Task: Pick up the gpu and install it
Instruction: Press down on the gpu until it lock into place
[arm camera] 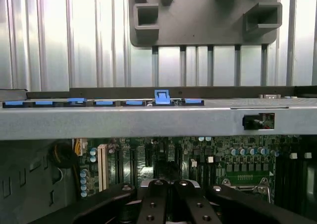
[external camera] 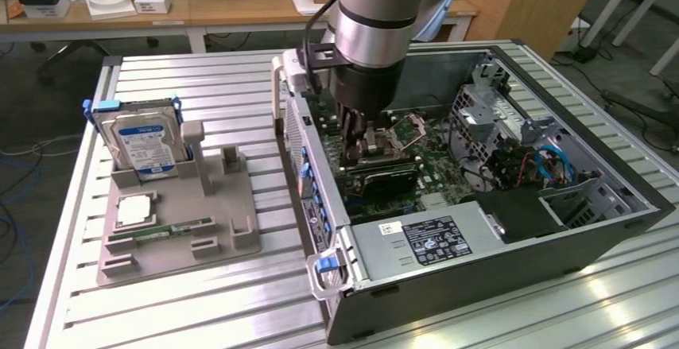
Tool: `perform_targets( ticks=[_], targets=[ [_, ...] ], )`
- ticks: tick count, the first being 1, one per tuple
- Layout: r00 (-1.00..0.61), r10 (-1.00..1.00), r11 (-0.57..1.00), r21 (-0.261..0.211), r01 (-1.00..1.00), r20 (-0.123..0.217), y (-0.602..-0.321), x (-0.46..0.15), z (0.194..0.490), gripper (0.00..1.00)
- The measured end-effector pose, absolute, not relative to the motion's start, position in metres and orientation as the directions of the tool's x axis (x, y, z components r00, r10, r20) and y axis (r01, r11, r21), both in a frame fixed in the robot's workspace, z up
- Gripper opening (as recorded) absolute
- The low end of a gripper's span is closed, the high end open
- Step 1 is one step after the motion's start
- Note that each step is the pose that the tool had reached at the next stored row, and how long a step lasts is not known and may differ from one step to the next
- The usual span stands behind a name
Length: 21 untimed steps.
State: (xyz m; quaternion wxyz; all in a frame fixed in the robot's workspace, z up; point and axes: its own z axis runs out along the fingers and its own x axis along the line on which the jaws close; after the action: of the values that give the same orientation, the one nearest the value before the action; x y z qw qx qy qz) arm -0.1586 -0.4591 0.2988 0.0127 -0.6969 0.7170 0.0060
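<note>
Gripper (external camera: 366, 144) down inside the open case (external camera: 594, 230), fingers (arm camera: 171, 204) pressed together, nothing visibly between them. Arm hides the slot area. Gpu (external camera: 380, 180) lies low on the motherboard (external camera: 440, 170) just under the gripper, long axis at right angles to the case's rear wall; partly hidden.

Matt grey plastic tray (external camera: 175, 242)

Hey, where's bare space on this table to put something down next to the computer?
Bare ribbed table lies in front of the gray parts holder, and between it and the open computer case. The holder itself is crowded: hard drive, RAM stick. The gripper is in the case's left part.
</note>
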Motion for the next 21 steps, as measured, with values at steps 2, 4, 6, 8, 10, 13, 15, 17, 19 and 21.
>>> perform_targets(
  ticks=[2, 4, 6, 8, 10, 13, 15, 17, 19, 21],
  targets=[
    [-0.028, -0.999, 0.029, -0.009, -1.000, -0.027, -0.458, -0.161, 0.299, 0.10],
    [-0.028, -0.999, 0.029, -0.009, -1.000, -0.027, -0.456, -0.163, 0.299, 0.10],
    [-0.029, -0.999, 0.029, -0.009, -1.000, -0.026, -0.454, -0.164, 0.299, 0.10],
    [-0.029, -0.999, 0.029, -0.009, -1.000, -0.026, -0.452, -0.166, 0.299, 0.10],
    [-0.029, -0.999, 0.029, -0.009, -1.000, -0.026, -0.450, -0.167, 0.298, 0.10],
    [-0.029, -0.999, 0.029, -0.009, -1.000, -0.026, -0.447, -0.169, 0.298, 0.10],
    [-0.029, -0.999, 0.029, -0.009, -1.000, -0.026, -0.446, -0.172, 0.297, 0.10],
    [-0.029, -0.999, 0.029, -0.009, -1.000, -0.026, -0.446, -0.175, 0.297, 0.10],
    [-0.029, -0.999, 0.029, -0.009, -1.000, -0.026, -0.446, -0.176, 0.297, 0.10],
    [-0.029, -0.999, 0.029, -0.009, -1.000, -0.026, -0.445, -0.176, 0.296, 0.10]
  ],
)
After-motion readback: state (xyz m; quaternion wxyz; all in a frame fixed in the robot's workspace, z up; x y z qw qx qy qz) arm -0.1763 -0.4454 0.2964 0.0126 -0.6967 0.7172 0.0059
